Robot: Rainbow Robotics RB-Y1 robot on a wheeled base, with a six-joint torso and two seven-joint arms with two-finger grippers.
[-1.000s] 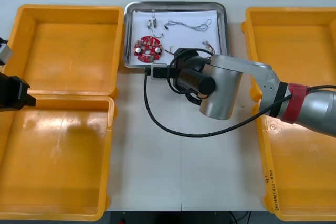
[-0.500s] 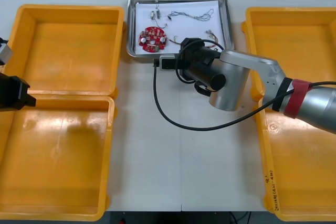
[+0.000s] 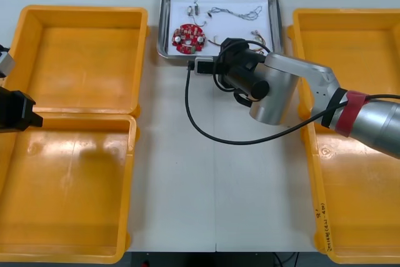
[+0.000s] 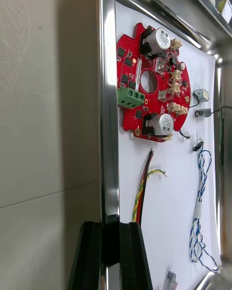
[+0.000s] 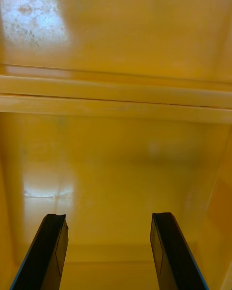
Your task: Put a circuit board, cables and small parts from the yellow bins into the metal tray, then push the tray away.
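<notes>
The right arm (image 3: pixel 359 120) reaches in from the right side toward the centre, its silver wrist (image 3: pixel 272 92) angled forward and away from the robot. The right tool (image 4: pixel 110 226) has its black fingers (image 4: pixel 89 256) close together, pinched on the near rim of the metal tray (image 4: pixel 107 125). The left tool (image 3: pixel 17 112) sits parked at the left edge, its fingers (image 5: pixel 50 251) standing wide apart and gripping nothing.

Overhead front, close right wrist: both on metal tray (image 3: pixel 222 24)
</notes>
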